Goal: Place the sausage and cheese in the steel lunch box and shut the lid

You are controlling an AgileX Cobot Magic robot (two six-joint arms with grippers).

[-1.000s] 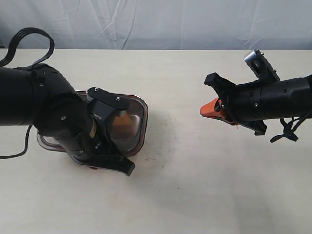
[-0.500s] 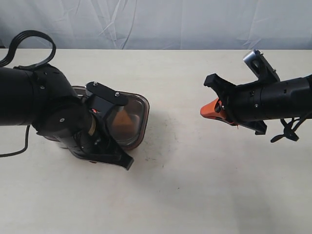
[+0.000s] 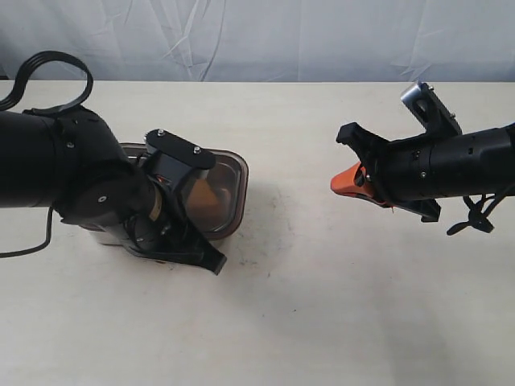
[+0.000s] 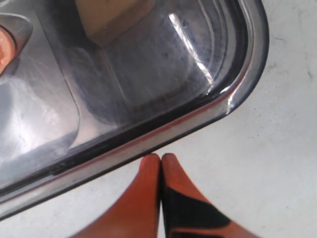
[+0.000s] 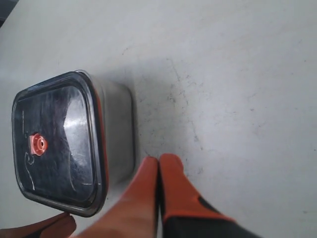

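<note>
1. Seemingly the task is at its closing step. The lid lies on the steel lunch box, which stands at the left of the table. In the right wrist view its dark rim follows the box edge all round, with the orange valve facing up.
2. Through the smoky lid the cheese shows as a yellowish block inside, toward the right end of the box. The sausage cannot be picked out in any view, so it cannot be told whether it is inside.
3. The left gripper has its orange pads pressed together on nothing. Its tips sit low at the near side of the box toward the right corner, just beside the rim and apart from it.
4. The left arm is bent over the box with its wrist pitched down, and hides the box's left half in the exterior view.
5. The right gripper is likewise pressed together and empty. It is held in the air well to the right of the box and points left toward it, on an arm that reaches in roughly level.
6. The next move probably calls for a check that the seal is seated: a straight downward press on the lid's top. A sideways nudge could slide the box.
</note>
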